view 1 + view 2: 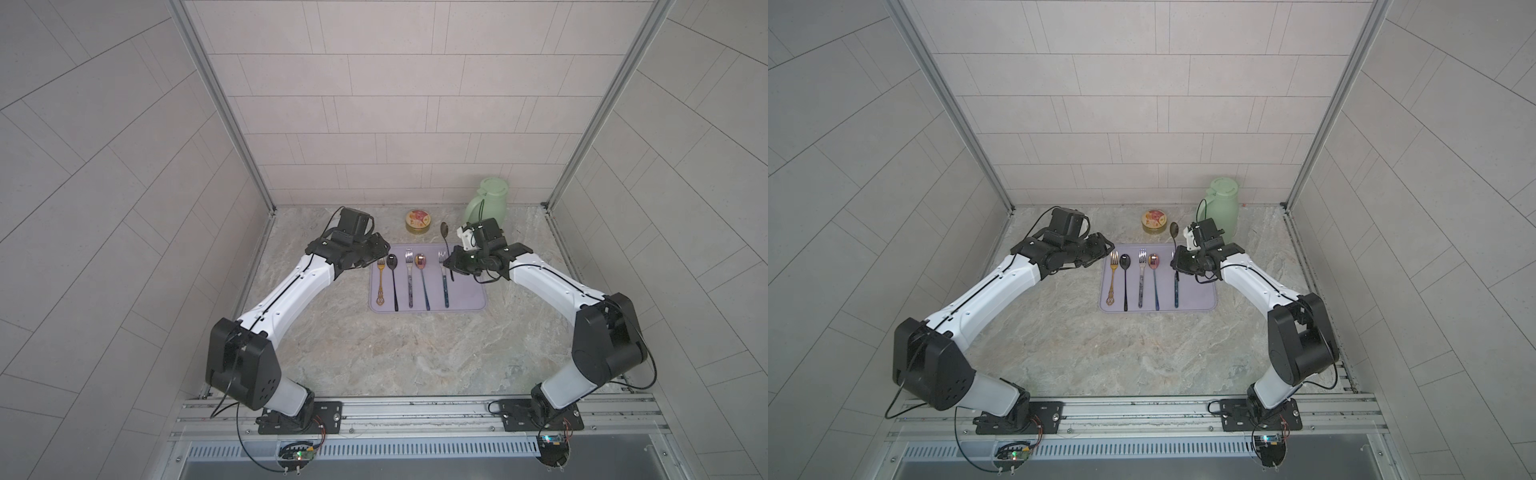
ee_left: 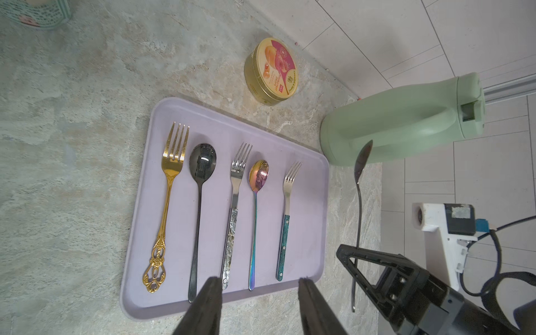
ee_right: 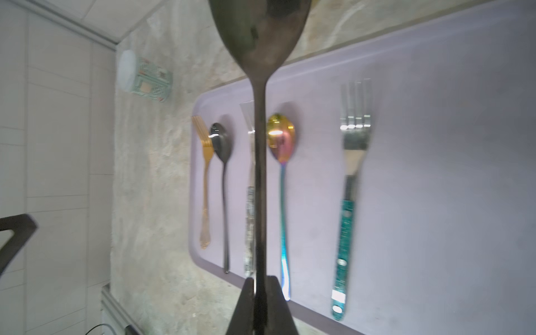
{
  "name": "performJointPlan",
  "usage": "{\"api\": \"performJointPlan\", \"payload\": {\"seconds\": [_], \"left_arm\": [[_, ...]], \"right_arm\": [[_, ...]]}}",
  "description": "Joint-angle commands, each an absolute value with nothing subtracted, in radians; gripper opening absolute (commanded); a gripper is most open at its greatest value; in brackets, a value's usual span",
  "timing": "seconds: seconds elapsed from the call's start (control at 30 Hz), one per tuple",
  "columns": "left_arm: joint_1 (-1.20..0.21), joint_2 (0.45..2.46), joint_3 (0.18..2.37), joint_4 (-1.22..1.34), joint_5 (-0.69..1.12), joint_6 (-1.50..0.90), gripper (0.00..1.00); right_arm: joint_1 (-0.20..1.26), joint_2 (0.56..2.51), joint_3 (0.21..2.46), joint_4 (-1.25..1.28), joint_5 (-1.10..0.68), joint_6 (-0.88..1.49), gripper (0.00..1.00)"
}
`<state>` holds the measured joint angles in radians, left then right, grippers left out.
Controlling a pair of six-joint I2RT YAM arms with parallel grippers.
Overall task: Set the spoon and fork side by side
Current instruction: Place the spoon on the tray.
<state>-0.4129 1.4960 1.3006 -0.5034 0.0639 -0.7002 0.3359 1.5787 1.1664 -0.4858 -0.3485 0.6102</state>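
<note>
Cutlery lies in a row on a flat lilac rectangular tray [image 1: 469,291] [image 2: 307,217] set on the marble-patterned tabletop [image 1: 374,353]. From the robot's left to its right, the row holds an ornate gold fork [image 1: 380,282] [image 2: 166,203], a glossy black spoon [image 1: 392,282] [image 2: 198,208], a silver fork with a mottled pearly handle [image 1: 409,278] [image 2: 235,208], an iridescent rainbow spoon [image 1: 423,282] [image 2: 255,217] and a steel fork with a teal handle [image 1: 444,286] [image 3: 348,203]. All five lie parallel, heads toward the back wall, each apart from its neighbour.

The right gripper [image 1: 449,262] [image 3: 261,285] is pinched on the handle of a dark metal spoon [image 1: 444,229] [image 2: 359,203] [image 3: 261,145]. That spoon is lifted clear of the surface, its bowl pointing toward the back wall, its handle end sticking out behind the fingers. In both top views it hangs over the far right part of the tray, close to the teal-handled fork, which lies flat with bare tray on its right.

The left gripper [image 1: 380,251] [image 2: 258,280] sits at the tray's far left corner, near the gold fork's tines, its fingers [image 2: 213,290] spread with nothing between them.

Behind the tray stand a round gold tin with a printed lid [image 1: 417,222] [image 2: 271,75] and a pale green plastic jug with a handle [image 1: 488,203] [image 2: 391,124], the jug just behind the right arm's wrist.
</note>
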Motion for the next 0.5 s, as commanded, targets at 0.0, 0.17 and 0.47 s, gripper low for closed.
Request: {"api": "performJointPlan", "payload": {"seconds": [0.0,0.17,0.47], "left_arm": [[-0.415,1.507,1.297,-0.518,0.079,-0.676,0.45],[-0.416,1.523,1.299,-0.512,0.092,-0.67,0.43],[-0.416,1.54,1.289,-0.509,0.116,-0.665,0.42]], "right_arm": [[0.29,1.539,1.119,-0.575,-0.24,0.5,0.0],[0.268,1.566,1.112,-0.653,-0.164,0.433,0.0],[0.267,1.653,1.091,-0.584,-0.209,0.4,0.0]]}}
